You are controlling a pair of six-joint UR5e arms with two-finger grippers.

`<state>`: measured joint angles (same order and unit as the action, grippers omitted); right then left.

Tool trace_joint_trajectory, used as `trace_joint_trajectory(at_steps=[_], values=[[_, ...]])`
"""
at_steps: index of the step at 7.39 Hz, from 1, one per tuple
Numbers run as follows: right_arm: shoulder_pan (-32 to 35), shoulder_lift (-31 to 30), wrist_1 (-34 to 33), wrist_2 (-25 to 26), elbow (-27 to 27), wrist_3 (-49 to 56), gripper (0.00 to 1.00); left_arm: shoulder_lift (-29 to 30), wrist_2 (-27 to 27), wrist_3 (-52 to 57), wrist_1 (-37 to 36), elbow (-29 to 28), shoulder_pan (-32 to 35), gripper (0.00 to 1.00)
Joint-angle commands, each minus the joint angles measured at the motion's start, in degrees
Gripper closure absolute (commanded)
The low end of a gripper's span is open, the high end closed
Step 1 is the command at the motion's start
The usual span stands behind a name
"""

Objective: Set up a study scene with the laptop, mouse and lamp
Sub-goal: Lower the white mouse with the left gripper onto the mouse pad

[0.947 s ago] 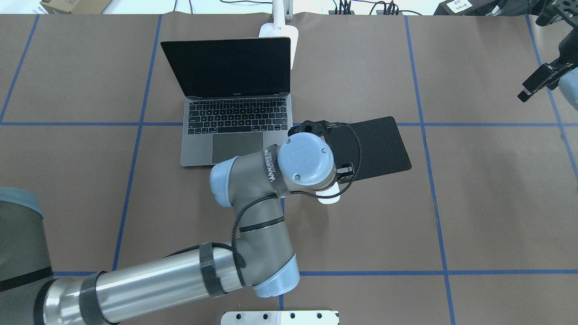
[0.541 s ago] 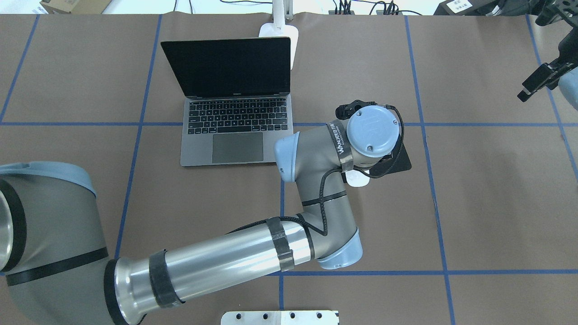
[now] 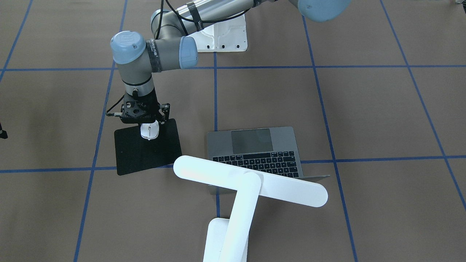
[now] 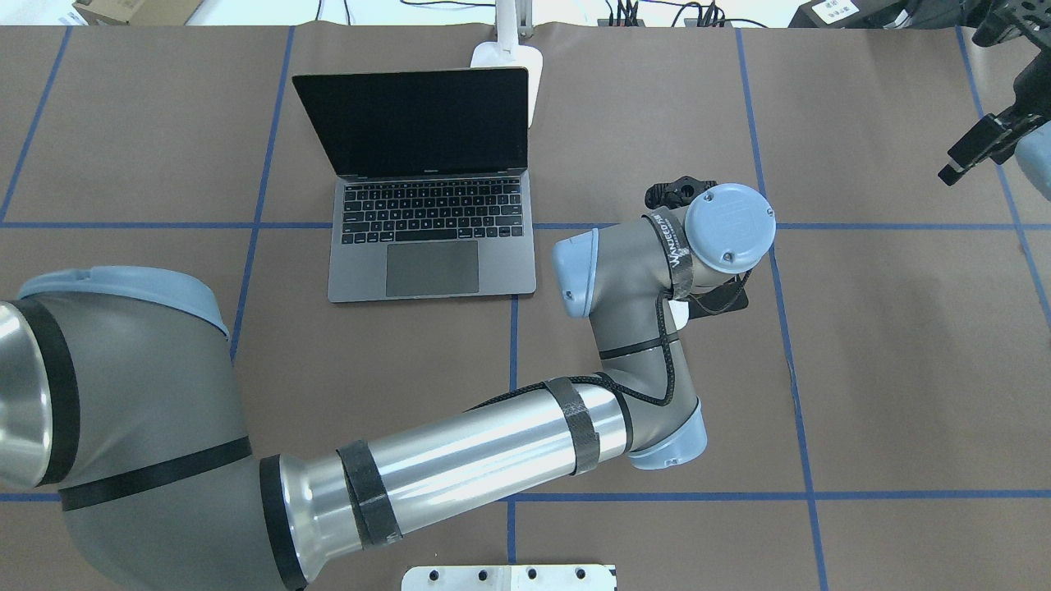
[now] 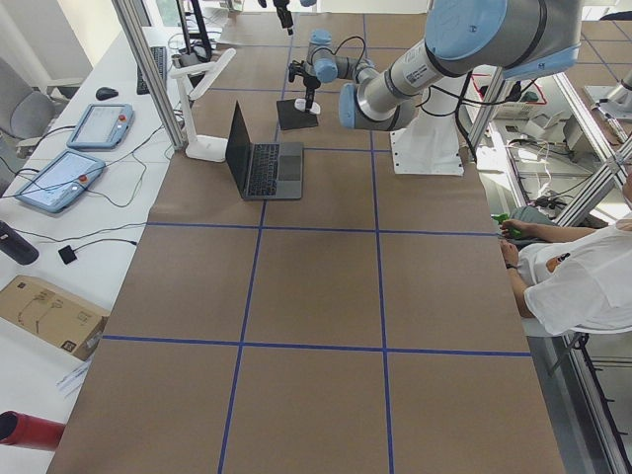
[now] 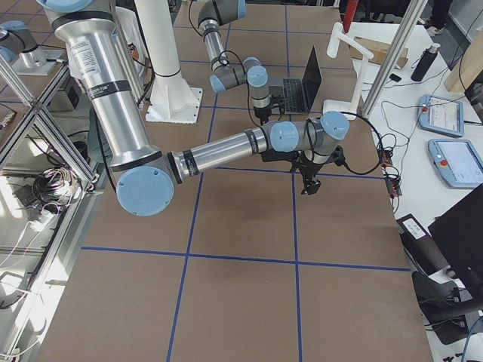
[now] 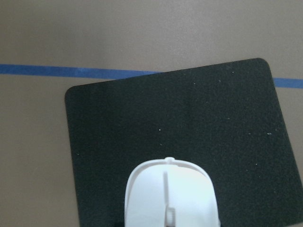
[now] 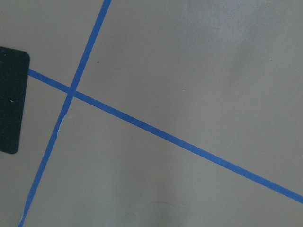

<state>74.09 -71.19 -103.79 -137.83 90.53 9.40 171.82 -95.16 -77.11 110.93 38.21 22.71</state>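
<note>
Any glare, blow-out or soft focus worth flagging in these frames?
Front-facing view: the lamp is blown out to flat white. Left wrist view: the mouse is overexposed and slightly soft, the mat sharper. Overhead view: sheen on the left arm.

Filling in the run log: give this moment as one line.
left gripper: holds mouse over black mat | laptop: open | lamp: behind laptop

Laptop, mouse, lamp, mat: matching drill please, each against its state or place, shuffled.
Things:
1. laptop
2. mouse
3. lamp
4. black mat

States or places:
A. lying flat beneath the mouse
B. open, screen dark
C. held in the left gripper
D. white, standing behind the laptop's screen

Pairs: 1-B, 2-C, 3-D, 4-A.
</note>
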Motion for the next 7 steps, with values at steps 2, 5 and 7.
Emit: trace_joint_trajectory(at_steps=[2,5,7], values=[[0.00,0.09,-0.01,-0.16,-0.09,0.00,0.01,0.71,1.29,-1.64,3.77,-3.31,0.06,0.36],[0.00,0.18,0.08,-0.16,-0.09,0.00,0.01,0.80,1.65,-2.08,4.56,-3.66,0.41,0.34],[0.00,0.18,0.08,-0.16,-0.09,0.00,0.01,0.80,1.65,-2.08,4.56,-3.66,0.58,0.34]])
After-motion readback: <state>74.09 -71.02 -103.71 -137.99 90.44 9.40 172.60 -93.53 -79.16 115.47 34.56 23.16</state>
